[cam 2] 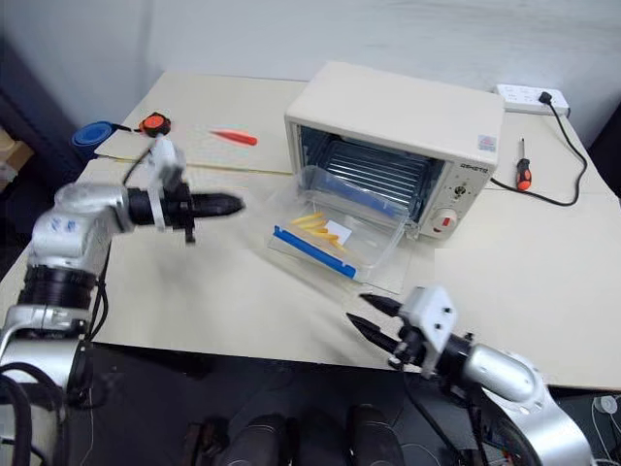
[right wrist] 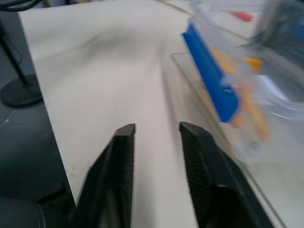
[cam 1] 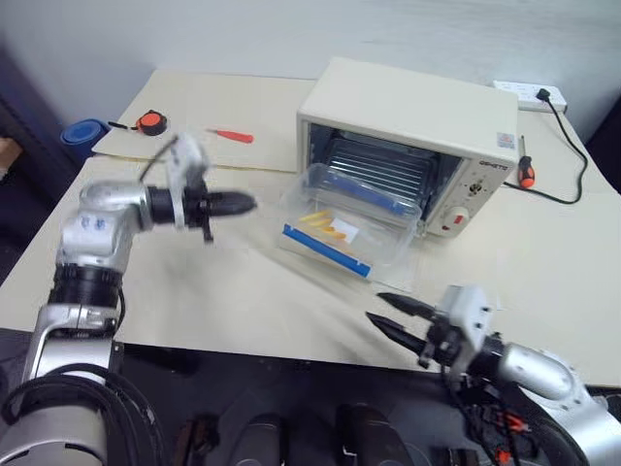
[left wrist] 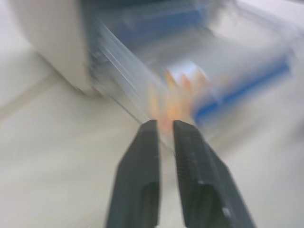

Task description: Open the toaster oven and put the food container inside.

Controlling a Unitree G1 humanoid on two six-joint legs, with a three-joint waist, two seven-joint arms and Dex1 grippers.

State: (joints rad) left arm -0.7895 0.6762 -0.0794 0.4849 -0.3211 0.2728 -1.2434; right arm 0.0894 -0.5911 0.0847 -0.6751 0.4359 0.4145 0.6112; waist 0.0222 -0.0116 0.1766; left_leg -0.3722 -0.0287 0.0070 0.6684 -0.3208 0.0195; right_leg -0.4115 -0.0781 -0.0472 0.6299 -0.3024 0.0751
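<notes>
Distance to the food container [cam 1: 347, 225] decides the coming push, so take the scene from the robot's left. Left hand [cam 1: 243, 204] hangs above the table [cam 1: 243, 291], its two black fingers slightly apart and pointing level toward the container, which lies just off its tips to the right. The container sits on the lowered glass door [cam 2: 383, 274] of the toaster oven [cam 1: 408, 116], half in and half out: its far long edge is already at the mouth of the oven, while the near edge with the blue clip strip [cam 1: 325, 249] faces the table front. Its long axis runs across the opening, roughly from left-back to right-front. Right hand [cam 1: 393, 317] hovers at the near table edge, fingers a little apart and holding nothing, aimed toward the container's near long side from the front right. I judge both hands about equally close; the right one lies on the side from which a push would send the box deeper into the oven.
</notes>
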